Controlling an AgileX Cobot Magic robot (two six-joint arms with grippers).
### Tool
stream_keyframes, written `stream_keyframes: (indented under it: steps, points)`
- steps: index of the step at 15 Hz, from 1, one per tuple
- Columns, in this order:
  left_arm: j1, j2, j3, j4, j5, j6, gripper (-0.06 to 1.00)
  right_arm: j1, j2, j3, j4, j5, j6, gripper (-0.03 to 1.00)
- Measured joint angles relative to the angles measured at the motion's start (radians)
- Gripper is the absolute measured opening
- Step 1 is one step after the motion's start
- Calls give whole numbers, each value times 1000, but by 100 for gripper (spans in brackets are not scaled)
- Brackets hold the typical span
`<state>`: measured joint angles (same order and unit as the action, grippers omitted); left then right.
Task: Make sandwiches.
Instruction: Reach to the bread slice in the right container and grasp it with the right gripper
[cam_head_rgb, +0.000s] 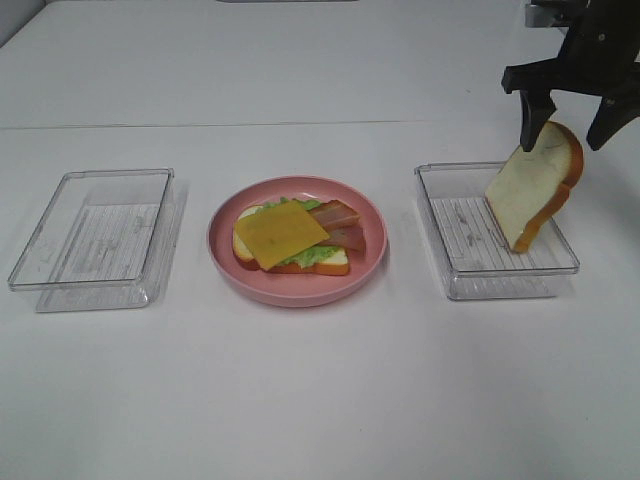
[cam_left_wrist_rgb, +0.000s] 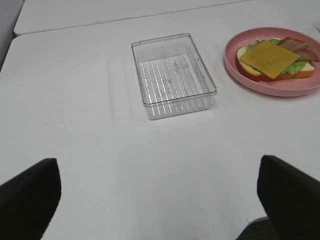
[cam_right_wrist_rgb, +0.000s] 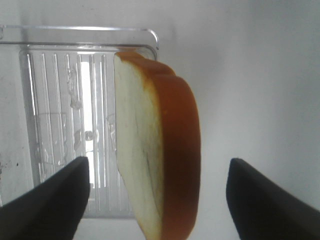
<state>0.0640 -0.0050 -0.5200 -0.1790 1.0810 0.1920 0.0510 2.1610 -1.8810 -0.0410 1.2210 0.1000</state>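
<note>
Cut off at the frame edge up high: right hand (cam_head_rgb: 565, 135), only dark fingers showing, arm out of sight. Spread wide either side of the bread slice (cam_head_rgb: 530, 195), gap visible on both sides from the wrist camera. Stands tilted on edge in the right tray (cam_head_rgb: 465, 230), white spongy face, glossy orange-brown crust. Can't tell whether one fingertip brushes the crust. Left hand (cam_left_wrist_rgb: 160, 200) wide too, nothing between, just two blurred black corners. On the round pink plate (cam_head_rgb: 300, 292): flat yellow cheese (cam_head_rgb: 280, 233) over ruffled lettuce (cam_head_rgb: 318, 255) and bacon (cam_head_rgb: 345, 225), bottom bread mostly hidden. Left tray (cam_head_rgb: 100, 240): clear ribbed plastic, on the white worktop (cam_head_rgb: 320, 400).
</note>
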Motion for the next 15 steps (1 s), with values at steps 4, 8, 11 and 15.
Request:
stream_keyframes:
  steps: [4,8,11,15]
  points:
    - [0,0,0,0,0,0,99,0,80,-60,7,-1,-34,74]
    - [0,0,0,0,0,0,99,0,122,-60,93,-1,-44,69]
    - [0,0,0,0,0,0,99,0,122,-60,104,-1,-44,34]
    - [0,0,0,0,0,0,99,0,122,-60,105,-1,-43,23]
